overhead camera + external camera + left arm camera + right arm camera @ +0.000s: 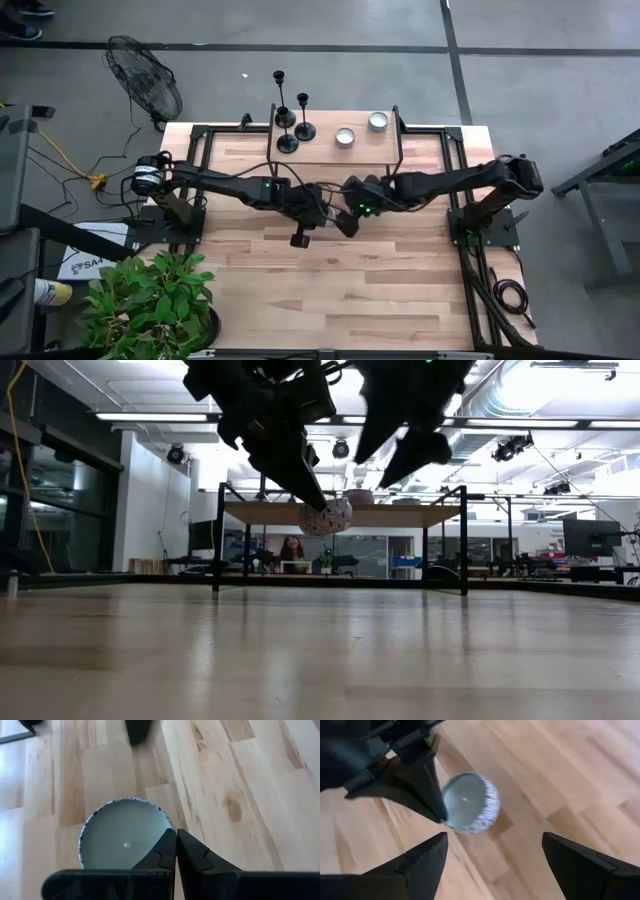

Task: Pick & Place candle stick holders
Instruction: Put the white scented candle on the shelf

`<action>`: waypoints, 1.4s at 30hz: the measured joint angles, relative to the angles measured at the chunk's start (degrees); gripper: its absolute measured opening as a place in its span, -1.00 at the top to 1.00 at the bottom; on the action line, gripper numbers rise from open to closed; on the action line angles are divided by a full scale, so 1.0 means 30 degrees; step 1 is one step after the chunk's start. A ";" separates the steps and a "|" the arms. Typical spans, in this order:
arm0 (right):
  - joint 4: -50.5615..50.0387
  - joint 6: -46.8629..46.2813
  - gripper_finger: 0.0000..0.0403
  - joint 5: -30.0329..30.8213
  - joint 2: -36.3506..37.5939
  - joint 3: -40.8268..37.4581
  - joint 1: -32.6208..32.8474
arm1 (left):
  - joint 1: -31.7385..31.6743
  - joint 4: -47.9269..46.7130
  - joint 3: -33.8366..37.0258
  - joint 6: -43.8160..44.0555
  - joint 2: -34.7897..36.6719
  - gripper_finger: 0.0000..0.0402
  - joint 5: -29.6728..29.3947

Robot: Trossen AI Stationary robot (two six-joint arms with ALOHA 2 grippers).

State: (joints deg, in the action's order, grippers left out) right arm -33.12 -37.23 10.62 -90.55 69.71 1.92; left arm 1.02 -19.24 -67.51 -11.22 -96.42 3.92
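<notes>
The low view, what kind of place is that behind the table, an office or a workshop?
Probably an open lab or workshop: exposed ceiling ducts and strip lights overhead, and a person seated at a desk beyond the raised shelf.

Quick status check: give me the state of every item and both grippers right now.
Small candle: lifted off the table, pinched at its rim by the left gripper.
Left gripper: jaws shut on the candle.
Right gripper: jaws open, empty, close beside the candle.
Three candle stick holders: upright on the shelf, untouched.
Two other candles: sitting on the shelf.
</notes>
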 joint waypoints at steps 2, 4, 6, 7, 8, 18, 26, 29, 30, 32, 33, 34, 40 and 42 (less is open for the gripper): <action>-0.0808 0.0824 -0.58 0.0386 0.0489 0.0000 0.0287 | 0.0027 -0.0028 0.0000 0.0232 0.0000 1.00 0.0065; -0.1549 0.1644 -0.58 0.1164 0.0834 0.0000 0.0773 | 0.0029 0.0015 0.0000 0.0764 0.0007 1.00 0.0151; -0.2093 0.2379 -0.58 0.2173 0.0983 0.0000 0.1442 | 0.0022 0.0040 0.0000 0.1083 0.0007 1.00 0.0464; -0.2151 0.2805 -0.58 0.2699 0.0994 0.0000 0.1785 | 0.0022 0.0082 0.0000 0.1230 0.0007 1.00 0.0525; -0.2143 0.3306 -0.58 0.3190 0.0994 -0.0003 0.2104 | 0.0022 0.0128 0.0000 0.1381 0.0015 1.00 0.0569; -0.1714 0.5593 -0.58 0.5188 0.0674 -0.0044 0.3195 | 0.0022 0.1768 0.0000 0.2361 0.0045 1.00 0.2496; -0.1001 0.6051 -0.58 0.2397 0.0061 -0.0066 0.3071 | -0.0250 0.2059 0.0007 0.2539 0.0051 1.00 0.3148; -0.0396 0.7040 -0.58 0.2320 0.0061 -0.0066 0.3173 | -0.0502 0.2088 0.0007 0.2841 0.0051 1.00 0.3228; -0.0200 0.7501 -0.58 0.2296 0.0053 -0.0066 0.3173 | -0.0517 0.2109 0.0007 0.2841 0.0051 1.00 0.3228; 0.0119 0.8337 -0.58 0.2239 -0.0064 -0.0066 0.3160 | -0.0635 0.2138 0.0007 0.2834 0.0051 1.00 0.3160; 0.0219 0.8565 -0.58 0.2135 -0.0104 -0.0068 0.3108 | -0.0621 0.2135 0.0007 0.2846 0.0051 1.00 0.3209; 0.0308 0.8614 -0.58 0.1897 -0.0155 -0.0073 0.3065 | -0.0605 0.2113 0.0007 0.2849 0.0051 1.00 0.3320; 0.0410 0.8772 -0.58 0.1310 -0.0230 -0.0073 0.2947 | -0.0597 0.2600 0.0007 0.2855 0.0051 1.00 0.3365; 0.0432 0.9103 -0.58 0.1703 -0.0230 -0.0073 0.2945 | -0.0597 0.2929 0.0007 0.2910 0.0051 1.00 0.3354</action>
State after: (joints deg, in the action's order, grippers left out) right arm -31.82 -9.92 15.73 -91.24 69.49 10.76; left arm -0.78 -10.45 -67.48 -2.49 -96.27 13.99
